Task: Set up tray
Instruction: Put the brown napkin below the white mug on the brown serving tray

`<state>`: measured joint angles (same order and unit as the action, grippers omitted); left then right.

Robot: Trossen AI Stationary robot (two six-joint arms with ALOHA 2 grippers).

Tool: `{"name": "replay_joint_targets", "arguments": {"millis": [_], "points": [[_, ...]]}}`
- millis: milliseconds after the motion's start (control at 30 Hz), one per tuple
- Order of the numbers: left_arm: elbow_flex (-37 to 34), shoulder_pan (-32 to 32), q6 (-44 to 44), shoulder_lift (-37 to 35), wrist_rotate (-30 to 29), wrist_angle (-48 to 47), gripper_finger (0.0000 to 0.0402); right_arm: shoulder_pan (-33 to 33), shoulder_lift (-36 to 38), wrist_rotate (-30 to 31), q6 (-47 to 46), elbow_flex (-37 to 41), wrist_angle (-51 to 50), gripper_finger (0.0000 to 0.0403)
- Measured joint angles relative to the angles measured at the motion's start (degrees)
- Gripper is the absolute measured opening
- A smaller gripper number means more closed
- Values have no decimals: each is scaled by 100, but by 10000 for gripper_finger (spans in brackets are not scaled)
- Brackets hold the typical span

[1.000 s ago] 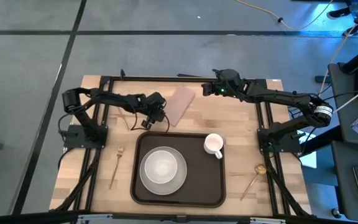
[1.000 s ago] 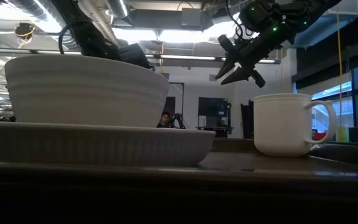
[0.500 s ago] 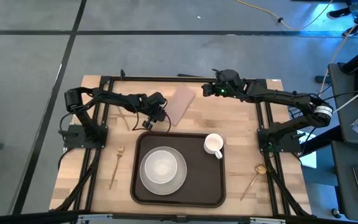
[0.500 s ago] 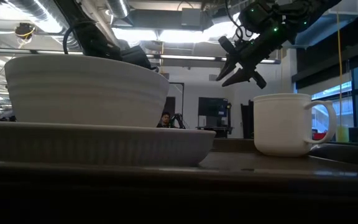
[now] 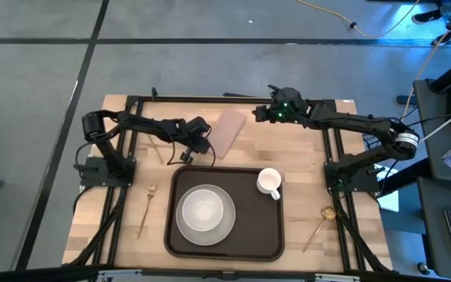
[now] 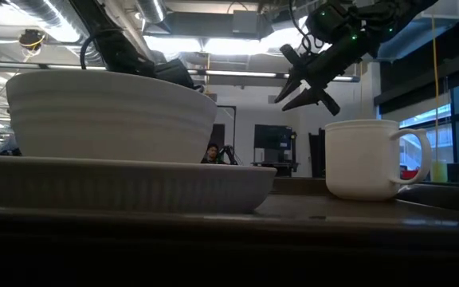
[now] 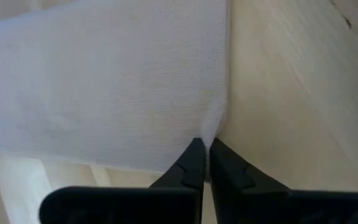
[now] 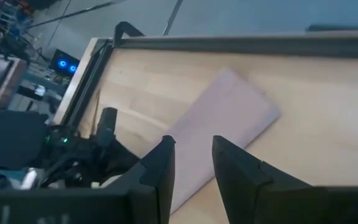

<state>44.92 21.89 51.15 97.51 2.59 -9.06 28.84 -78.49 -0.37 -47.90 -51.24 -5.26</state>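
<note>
The dark brown tray (image 5: 268,235) lies at the table's middle near side, carrying a white plate with a bowl (image 5: 205,213) and a white mug (image 5: 269,182). A pinkish-tan napkin (image 5: 229,129) lies flat on the wood beyond the tray's far rim. My left gripper (image 5: 202,146) is down at the napkin's near left corner, shut on it. My right gripper (image 5: 267,114) hangs open above the table, right of the napkin, with nothing between its fingers (image 8: 160,163). My left gripper pinches the napkin's corner (image 7: 216,127) between its two fingertips (image 7: 194,158). The fingers slant down at it from the table's left. The cloth puckers slightly at the pinch, and the rest of the napkin (image 7: 104,81) lies flat on the table.
A gold fork (image 5: 146,208) lies left of the tray and a gold spoon (image 5: 320,222) right of it. A thin utensil (image 5: 163,150) lies under the left arm. Black frame rails (image 5: 233,98) run along the far edge and both sides.
My right gripper has rolled a little about its own pointing line while staying where it was. The napkin, tray and dishes lie as before.
</note>
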Motion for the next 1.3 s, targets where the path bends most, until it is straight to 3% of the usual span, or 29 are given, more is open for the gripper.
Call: {"name": "replay_joint_targets", "arguments": {"millis": [233,567,867,1133,1300], "points": [[-25,-13,-782,-348,541,-210,4,-2,-408,-220,-243,2,127,110],[-6,-5,-1402,-539,575,-293,4,-2,-830,-821,18,4,257,110],[529,122,-2168,-1328,673,-1010,3,-2,-36,-750,711,-179,267,110],[1671,57,-3523,-1625,1069,-1747,3,-168,841,-833,814,-240,238,110],[2519,-22,-4103,-1630,1297,-2220,3,-702,1678,-937,787,-240,271,110]]}}
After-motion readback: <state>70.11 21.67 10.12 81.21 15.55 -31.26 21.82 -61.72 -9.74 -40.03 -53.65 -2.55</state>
